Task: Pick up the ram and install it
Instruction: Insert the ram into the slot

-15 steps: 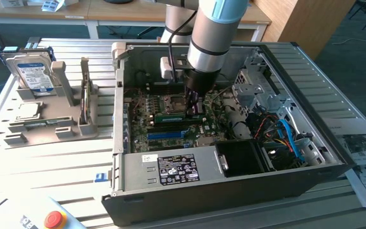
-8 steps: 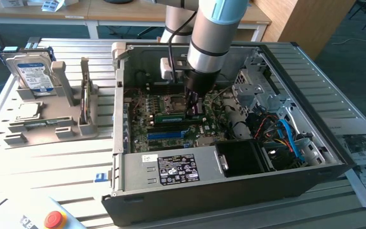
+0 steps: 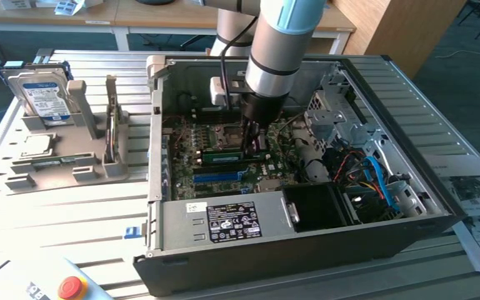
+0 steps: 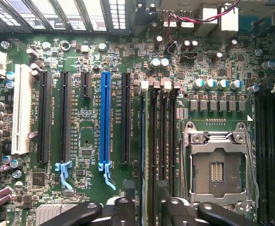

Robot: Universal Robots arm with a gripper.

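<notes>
Green ram [image 3: 223, 157] sits in a motherboard [image 4: 85, 141] slot at the centre of the exterior frame, its long axis running left to right. Your fingers [image 4: 121, 212] are spread, hovering just above its right end and gripping nothing. The case [image 3: 307, 250] walls and the cables [image 3: 374, 175] crowd the right, so the open room is upward.

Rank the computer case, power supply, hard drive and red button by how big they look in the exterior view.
1. computer case, by far the largest
2. power supply
3. hard drive
4. red button, the smallest, though it probably sits nearest the camera
</notes>
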